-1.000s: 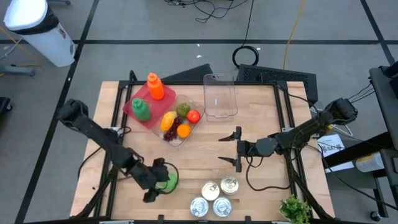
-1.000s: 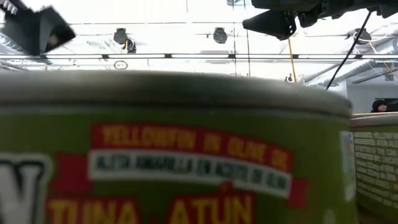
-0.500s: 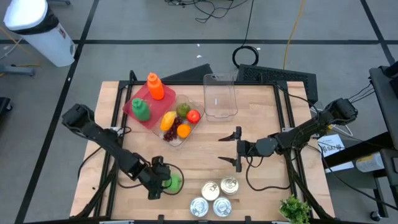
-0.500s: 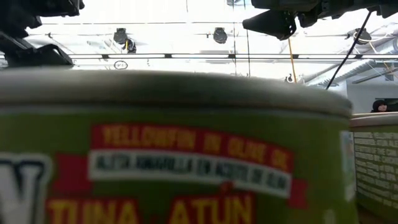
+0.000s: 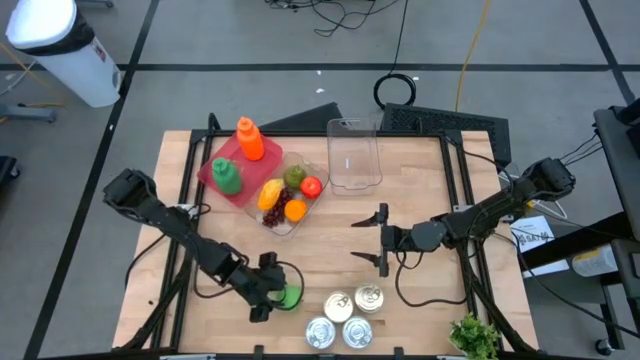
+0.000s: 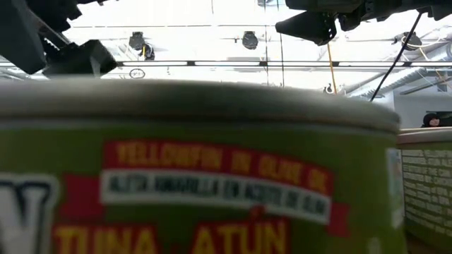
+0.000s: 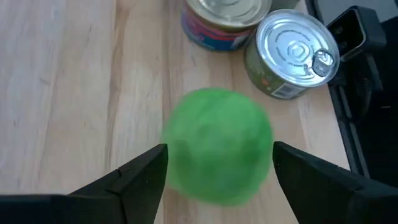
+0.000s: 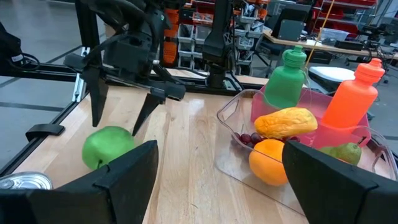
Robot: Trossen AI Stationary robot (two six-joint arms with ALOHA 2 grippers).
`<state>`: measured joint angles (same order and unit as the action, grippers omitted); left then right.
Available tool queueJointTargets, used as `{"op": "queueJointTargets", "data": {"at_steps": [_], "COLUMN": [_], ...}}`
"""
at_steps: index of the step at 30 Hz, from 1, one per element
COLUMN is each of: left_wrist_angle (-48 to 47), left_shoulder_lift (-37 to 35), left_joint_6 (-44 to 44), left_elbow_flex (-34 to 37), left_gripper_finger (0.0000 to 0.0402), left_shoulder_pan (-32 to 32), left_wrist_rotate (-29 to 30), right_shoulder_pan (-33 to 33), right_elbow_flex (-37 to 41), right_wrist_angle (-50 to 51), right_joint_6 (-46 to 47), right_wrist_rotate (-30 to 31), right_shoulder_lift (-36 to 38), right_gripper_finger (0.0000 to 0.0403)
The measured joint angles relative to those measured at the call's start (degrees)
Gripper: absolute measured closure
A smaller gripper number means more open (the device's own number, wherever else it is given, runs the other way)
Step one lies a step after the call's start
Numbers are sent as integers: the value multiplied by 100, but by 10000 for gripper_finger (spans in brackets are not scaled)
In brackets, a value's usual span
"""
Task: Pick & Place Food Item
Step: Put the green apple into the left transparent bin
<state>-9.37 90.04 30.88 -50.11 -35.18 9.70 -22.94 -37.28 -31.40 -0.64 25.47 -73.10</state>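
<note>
Shifted rightward along lower frame: left gripper (image 5: 272,297), jaws spread, gripping green apple (image 5: 288,296). Right gripper (image 5: 372,240) idle mid-surface, jaws parted.

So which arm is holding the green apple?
Left. The left gripper holds the green apple, its fingers either side. The right gripper waits mid-table, farther off.

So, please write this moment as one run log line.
left gripper: holding green apple | right gripper: open, waiting mid-table

Grey floor (image 5: 250,40), white bin (image 5: 62,50) top left; ceiling lamps (image 6: 244,39) overhead.
</note>
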Motion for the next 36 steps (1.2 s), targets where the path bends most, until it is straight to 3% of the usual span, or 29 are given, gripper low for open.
{"op": "queueJointTargets", "data": {"at_steps": [12,18,26,31,36], "left_wrist_angle": [1315,807,340,-138,-354], "left_shoulder_lift": [0,-2,-2,-2,-6], "left_joint_6": [136,725,300,325,217], "left_elbow_flex": [-2,0,-281,-750,-874], "left_gripper_finger": [99,70,7,22,49], "left_shoulder_pan": [320,522,334,93,-209], "left_wrist_rotate": [-231,-198,85,-15,459], "right_shoulder_pan": [0,0,0,0,0], "right_elbow_flex": [0,0,0,0,0], "right_wrist_angle": [2,2,5,26,50], "right_joint_6": [0,3,4,5,172], "right_wrist_rotate": [0,-2,-4,-4,-7], "right_shoulder_lift": [0,0,0,0,0], "right_gripper_finger": [80,80,80,80,80]}}
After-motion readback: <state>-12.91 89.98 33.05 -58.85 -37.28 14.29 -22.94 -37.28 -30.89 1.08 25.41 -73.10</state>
